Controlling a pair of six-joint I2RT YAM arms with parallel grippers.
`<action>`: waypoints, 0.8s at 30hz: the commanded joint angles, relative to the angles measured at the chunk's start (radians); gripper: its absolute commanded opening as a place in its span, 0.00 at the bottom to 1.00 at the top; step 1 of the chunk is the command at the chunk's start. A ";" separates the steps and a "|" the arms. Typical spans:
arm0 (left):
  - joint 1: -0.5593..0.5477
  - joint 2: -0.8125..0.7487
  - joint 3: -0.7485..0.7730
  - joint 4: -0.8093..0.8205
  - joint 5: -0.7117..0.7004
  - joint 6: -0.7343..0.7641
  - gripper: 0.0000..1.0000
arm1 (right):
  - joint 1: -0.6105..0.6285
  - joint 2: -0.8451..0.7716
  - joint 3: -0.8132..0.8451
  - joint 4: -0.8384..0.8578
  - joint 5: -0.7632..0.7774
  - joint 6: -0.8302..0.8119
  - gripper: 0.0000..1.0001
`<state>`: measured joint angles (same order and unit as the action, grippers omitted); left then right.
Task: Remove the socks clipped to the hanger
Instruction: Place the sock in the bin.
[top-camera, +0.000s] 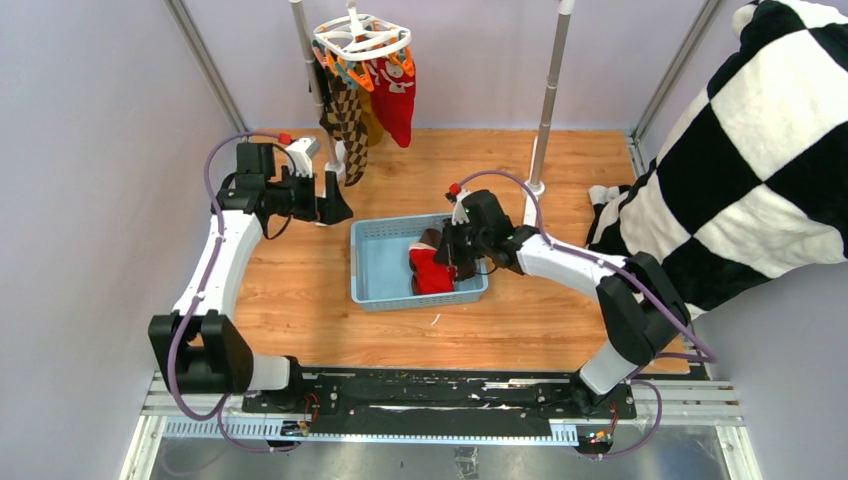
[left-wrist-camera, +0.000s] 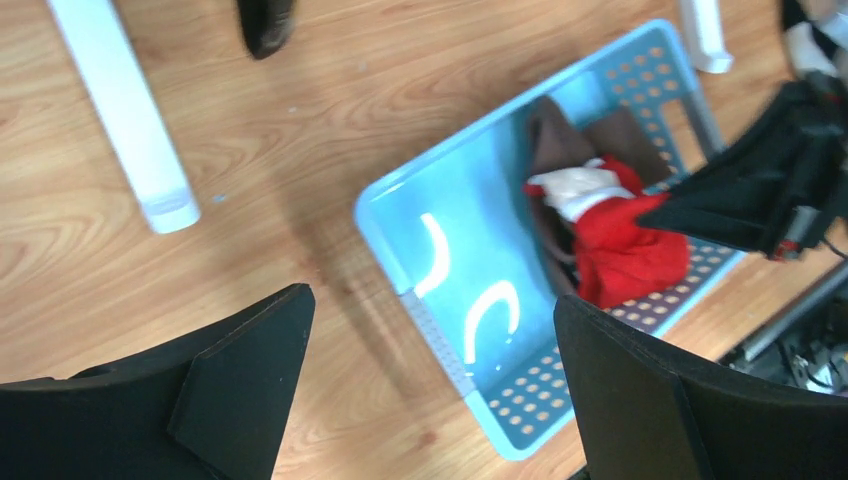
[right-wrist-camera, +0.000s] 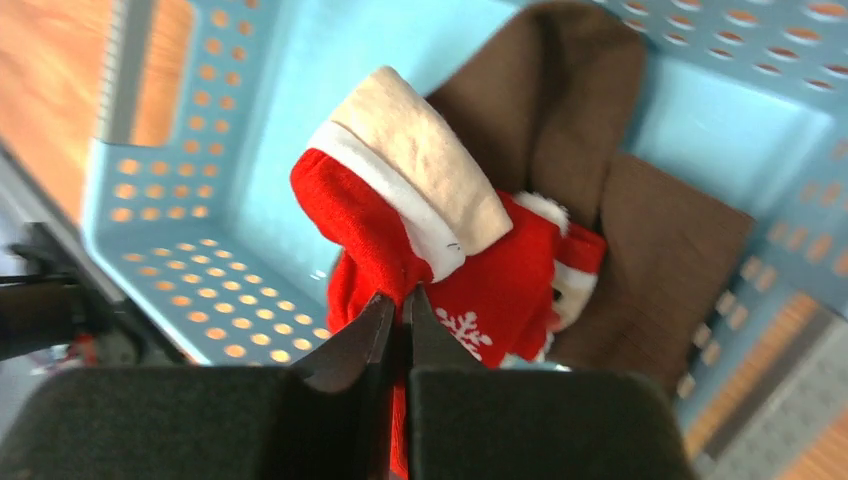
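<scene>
The white round hanger hangs at the back with orange and teal pegs. A red sock, an argyle sock and a mustard sock still hang from it. A red sock with a white cuff and a brown sock lie in the blue basket. My right gripper is shut on the red sock's fabric over the basket; it also shows in the top view. My left gripper is open and empty, above the table left of the basket, seen from above.
The grey rail stand's two poles rise behind the basket. A dark sock toe hangs into the left wrist view's top edge. A large black-and-white checkered blanket drapes over the right side. Walls close in left and back.
</scene>
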<state>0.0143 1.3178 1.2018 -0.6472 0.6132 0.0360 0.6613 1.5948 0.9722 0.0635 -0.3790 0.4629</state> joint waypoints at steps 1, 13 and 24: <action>0.053 0.069 -0.021 0.109 -0.072 0.006 1.00 | 0.076 -0.103 0.071 -0.226 0.317 -0.188 0.13; 0.093 0.446 0.225 0.331 -0.140 -0.134 0.89 | 0.132 -0.137 0.033 -0.016 0.167 -0.153 0.33; 0.094 0.731 0.516 0.498 -0.180 -0.240 0.87 | 0.130 -0.084 -0.021 0.009 0.120 -0.142 0.25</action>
<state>0.1036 1.9835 1.6485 -0.2596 0.4519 -0.1574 0.7795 1.5646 0.9779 0.0418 -0.2508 0.3256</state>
